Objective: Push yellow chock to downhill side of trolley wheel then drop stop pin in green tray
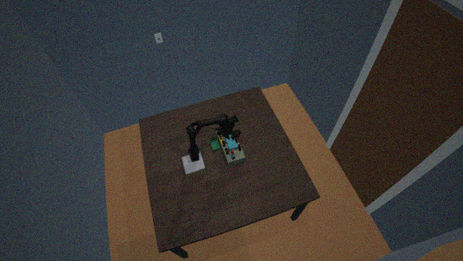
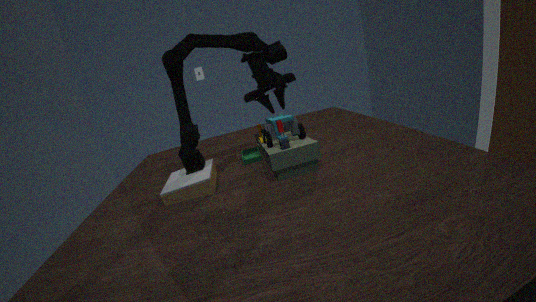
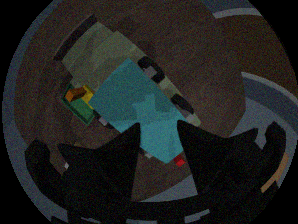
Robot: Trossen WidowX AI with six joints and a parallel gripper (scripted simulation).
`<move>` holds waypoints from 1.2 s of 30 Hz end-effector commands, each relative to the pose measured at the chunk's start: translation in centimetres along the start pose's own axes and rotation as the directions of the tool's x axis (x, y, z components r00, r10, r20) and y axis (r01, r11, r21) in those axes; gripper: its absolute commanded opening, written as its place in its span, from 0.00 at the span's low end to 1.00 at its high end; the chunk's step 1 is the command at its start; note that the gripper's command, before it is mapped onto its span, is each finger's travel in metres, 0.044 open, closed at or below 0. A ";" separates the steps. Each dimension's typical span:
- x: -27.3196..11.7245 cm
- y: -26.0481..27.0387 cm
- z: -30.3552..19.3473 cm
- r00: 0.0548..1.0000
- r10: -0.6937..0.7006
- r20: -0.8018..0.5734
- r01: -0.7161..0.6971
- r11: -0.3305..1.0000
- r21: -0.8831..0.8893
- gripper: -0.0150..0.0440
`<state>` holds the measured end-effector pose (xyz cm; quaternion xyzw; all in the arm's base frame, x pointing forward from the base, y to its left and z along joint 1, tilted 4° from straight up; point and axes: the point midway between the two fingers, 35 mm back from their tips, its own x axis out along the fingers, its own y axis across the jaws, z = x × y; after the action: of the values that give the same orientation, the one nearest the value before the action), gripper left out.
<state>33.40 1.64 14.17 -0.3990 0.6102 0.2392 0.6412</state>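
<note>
From the top, the tabletop point(image 1: 225, 194) point(image 2: 300, 225) point(image 3: 200, 65) was dark brown wood with a fine grain, and the arm rose from a pale, flat-topped block point(image 1: 187, 169) point(image 2: 172, 190) near the ramp point(image 1: 237, 159) point(image 2: 295, 158) point(image 3: 90, 47). The gripper point(image 1: 231, 136) point(image 2: 279, 110) point(image 3: 158, 125) was over the trolley point(image 1: 232, 143) point(image 2: 277, 119) point(image 3: 125, 90), a teal body on dark wheels. In the exterior view, the ramp was a matt grey-green wedge with a blocky end, and the black, tapering fingers pointed down above the trolley, partly open with nothing between them. The stop pin point(image 1: 232, 152) point(image 2: 280, 127) point(image 3: 179, 160) showed its red head at the trolley's near end. From the wrist, the trolley's smooth, flat top lay below and beyond the spread fingertips, a lighter patch across it. The chock point(image 1: 221, 141) point(image 2: 261, 138) point(image 3: 87, 95), yellow with a blocky orange handle, was at the trolley's tray side; whether it touched a wheel could not be told. Near it sat the shallow, square-cornered green tray point(image 1: 215, 144) point(image 2: 251, 161) point(image 3: 80, 112), lower than the ramp's surface
</note>
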 end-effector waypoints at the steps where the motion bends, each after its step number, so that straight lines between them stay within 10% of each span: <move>1: 0.1 -1.4 -1.9 0.999 -0.007 -0.036 0.003 0.993 -0.117 0.58; 20: 2.0 -4.2 -9.0 0.980 0.065 -0.186 -0.167 0.778 -0.606 0.58; 36: 2.8 -4.1 -9.2 0.979 0.071 -0.190 -0.176 0.764 -0.621 0.58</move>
<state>31.65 -8.44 13.28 -0.5670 0.5658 0.4405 0.4054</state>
